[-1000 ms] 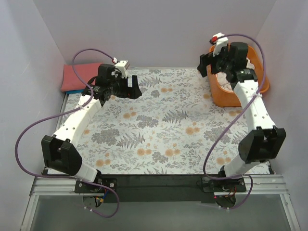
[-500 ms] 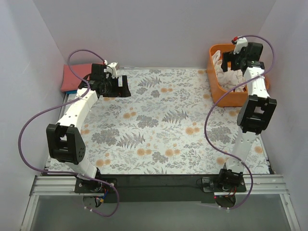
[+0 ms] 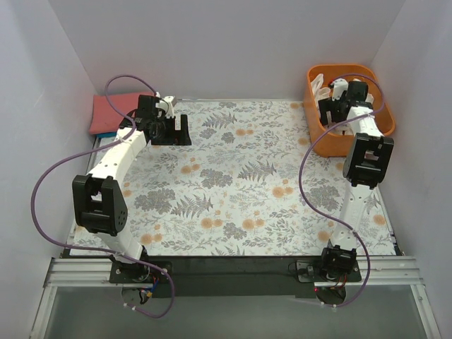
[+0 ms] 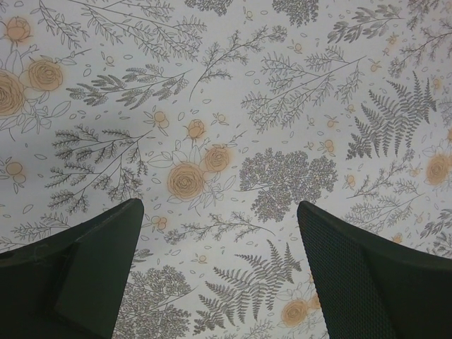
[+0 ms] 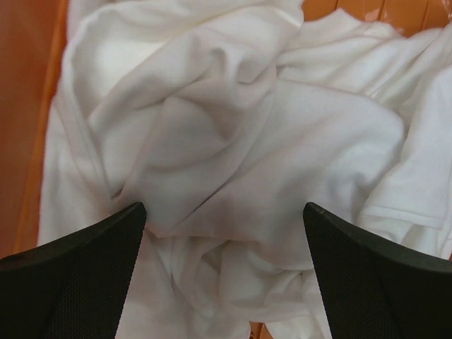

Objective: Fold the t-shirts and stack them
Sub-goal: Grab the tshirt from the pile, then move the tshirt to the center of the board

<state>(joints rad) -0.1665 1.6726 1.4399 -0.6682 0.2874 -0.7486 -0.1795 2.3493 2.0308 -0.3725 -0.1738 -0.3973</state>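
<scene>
Where the orange bin (image 3: 340,69) holds it, the white t-shirt (image 5: 247,127) lies crumpled.

A robotics lab test cell rather than a home. Plain pale partition walls (image 3: 226,49) box the table in on three sides. Along the near edge runs a bare aluminium rail (image 3: 395,272) carrying a black mounting plate (image 3: 233,275), to which a white-and-black left arm (image 3: 116,159) and right arm (image 3: 357,191) are bolted, with loose purple cables (image 3: 32,205) looping off them. The only domestic touches look staged: a floral-patterned table cover (image 3: 233,176) and a rectangular orange plastic bin (image 3: 326,147) of crumpled white t-shirts (image 5: 233,141) in the far right corner.
</scene>
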